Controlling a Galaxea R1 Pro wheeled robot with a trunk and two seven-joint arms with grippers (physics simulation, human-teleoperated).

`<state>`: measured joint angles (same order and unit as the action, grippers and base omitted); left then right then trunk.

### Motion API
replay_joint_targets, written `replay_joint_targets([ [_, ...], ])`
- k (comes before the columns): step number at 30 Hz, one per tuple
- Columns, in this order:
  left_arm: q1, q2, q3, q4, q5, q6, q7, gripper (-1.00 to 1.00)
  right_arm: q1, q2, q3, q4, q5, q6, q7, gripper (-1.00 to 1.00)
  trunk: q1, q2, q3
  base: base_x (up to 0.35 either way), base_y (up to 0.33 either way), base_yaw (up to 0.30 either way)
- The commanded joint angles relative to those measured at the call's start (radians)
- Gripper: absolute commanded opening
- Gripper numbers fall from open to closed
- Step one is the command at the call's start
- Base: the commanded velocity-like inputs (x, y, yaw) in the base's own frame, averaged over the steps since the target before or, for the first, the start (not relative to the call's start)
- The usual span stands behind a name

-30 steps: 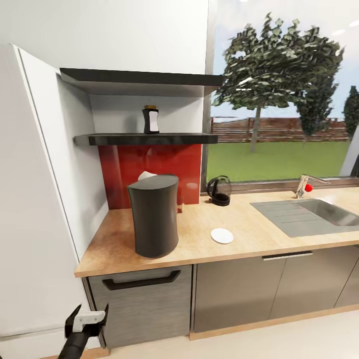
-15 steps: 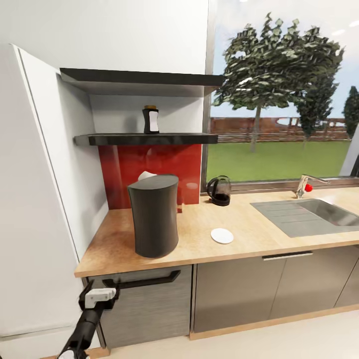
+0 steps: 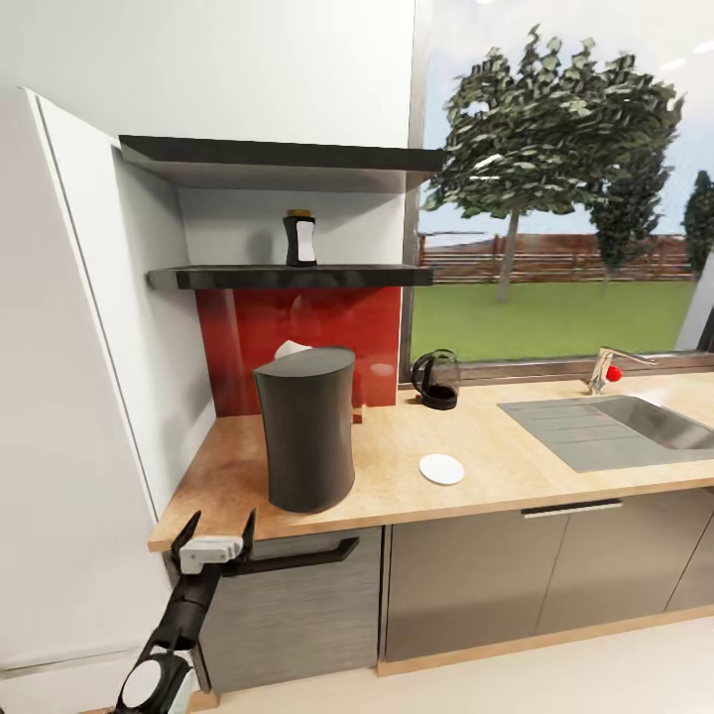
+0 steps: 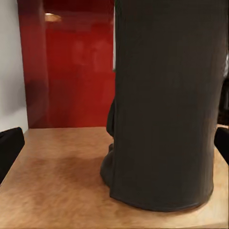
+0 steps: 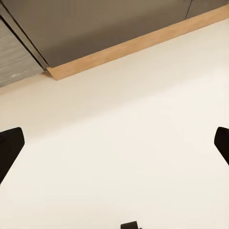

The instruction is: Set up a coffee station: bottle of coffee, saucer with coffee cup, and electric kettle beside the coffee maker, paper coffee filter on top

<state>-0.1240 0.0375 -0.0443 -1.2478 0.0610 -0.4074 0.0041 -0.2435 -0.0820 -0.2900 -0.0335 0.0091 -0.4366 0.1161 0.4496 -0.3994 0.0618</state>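
The dark-grey coffee maker (image 3: 305,428) stands on the tan kitchen countertop (image 3: 476,436) near its left end. A white paper coffee filter (image 3: 290,349) peeks out behind its top. On the kitchen shelf (image 3: 288,277) above is the bottle of coffee (image 3: 299,238). The white saucer (image 3: 441,469) lies to the coffee maker's right, and the glass electric kettle (image 3: 436,378) stands by the window. The coffee cup is out of view. My left gripper (image 3: 218,526) is open, at the counter's front edge, left of the coffee maker (image 4: 167,105). My right gripper (image 5: 114,148) is open over the floor.
A steel sink (image 3: 620,426) with a tap (image 3: 605,369) is set in the counter's right part. A white wall panel (image 3: 119,327) closes the counter's left end, with a red backsplash (image 3: 248,337) behind. Dark cabinet fronts (image 3: 476,585) with a drawer handle (image 3: 283,561) lie below.
My left gripper has risen from well below the counter to the counter's front edge. The things on the counter and shelf have not moved.
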Motion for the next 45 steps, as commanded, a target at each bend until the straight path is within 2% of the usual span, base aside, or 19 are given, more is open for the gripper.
replay_joint_targets([
  [1,0.000,0.000,-0.009,-0.055,0.007,0.026,0.002,1.00,0.000,-0.001,-0.008,0.001,0.001,-0.003,0.008,1.00,0.000,-0.001,0.000,0.000,0.000,0.000],
  [2,-0.001,-0.003,-0.011,-0.102,0.008,0.063,0.003,1.00,0.000,-0.001,-0.007,0.001,0.001,-0.004,0.008,1.00,0.000,-0.001,0.000,0.000,0.000,0.000],
  [3,-0.024,-0.024,-0.014,-0.240,0.007,0.169,0.006,1.00,0.000,-0.001,-0.005,0.000,0.002,-0.004,0.009,1.00,0.000,-0.001,0.000,0.000,0.000,0.000],
  [6,-0.093,-0.051,-0.015,-0.284,0.005,0.218,0.005,1.00,0.000,-0.001,0.016,0.001,0.003,-0.004,0.009,1.00,0.000,-0.001,0.000,0.000,0.000,0.000],
  [10,-0.114,-0.073,-0.026,-0.261,0.012,0.240,0.028,1.00,0.006,-0.005,0.038,0.003,0.018,0.019,0.005,1.00,0.000,-0.001,0.000,0.000,0.000,0.000],
  [12,-0.125,-0.062,-0.015,-0.250,0.009,0.251,0.039,1.00,0.006,0.002,0.039,0.003,0.008,0.030,0.006,1.00,0.000,-0.001,0.000,0.000,0.000,0.000],
  [16,-0.102,-0.042,0.008,-0.261,0.013,0.228,0.016,1.00,0.006,-0.005,0.019,0.003,0.003,0.030,0.006,1.00,0.000,-0.001,0.000,0.000,0.000,0.000],
  [22,-0.068,-0.043,0.042,-0.295,0.005,0.222,-0.017,1.00,0.006,-0.006,0.016,0.004,0.002,0.017,0.007,1.00,0.000,-0.001,0.000,0.000,0.000,0.000],
  [27,-0.040,-0.047,0.044,-0.323,0.004,0.248,-0.021,1.00,0.006,-0.006,0.017,0.004,0.002,0.016,0.006,1.00,0.000,-0.001,0.000,0.000,0.000,0.000],
  [37,-0.097,-0.052,0.035,-0.340,0.005,0.304,-0.019,1.00,0.006,-0.005,0.017,0.004,0.002,0.016,0.006,1.00,0.000,-0.001,0.000,0.000,0.000,0.000],
  [39,-0.108,-0.062,0.034,-0.340,0.003,0.315,-0.019,1.00,0.006,-0.005,0.017,0.004,0.002,0.016,0.005,1.00,0.000,-0.001,0.000,0.000,0.000,0.000],
  [40,-0.487,-0.065,0.034,-0.340,0.002,0.595,-0.019,1.00,0.006,-0.005,0.017,0.004,0.002,0.016,0.006,1.00,0.000,-0.001,0.000,0.000,0.000,0.000],
  [42,-0.553,-0.068,0.034,-0.339,0.002,0.644,-0.019,1.00,0.006,-0.005,0.017,0.004,0.002,0.016,0.006,1.00,0.000,-0.001,0.000,0.000,0.000,0.000],
  [45,-0.628,-0.070,0.033,-0.338,0.002,0.666,-0.019,1.00,0.006,-0.005,0.017,0.004,0.002,0.016,0.005,1.00,0.000,-0.001,0.000,0.000,0.000,0.000],
])
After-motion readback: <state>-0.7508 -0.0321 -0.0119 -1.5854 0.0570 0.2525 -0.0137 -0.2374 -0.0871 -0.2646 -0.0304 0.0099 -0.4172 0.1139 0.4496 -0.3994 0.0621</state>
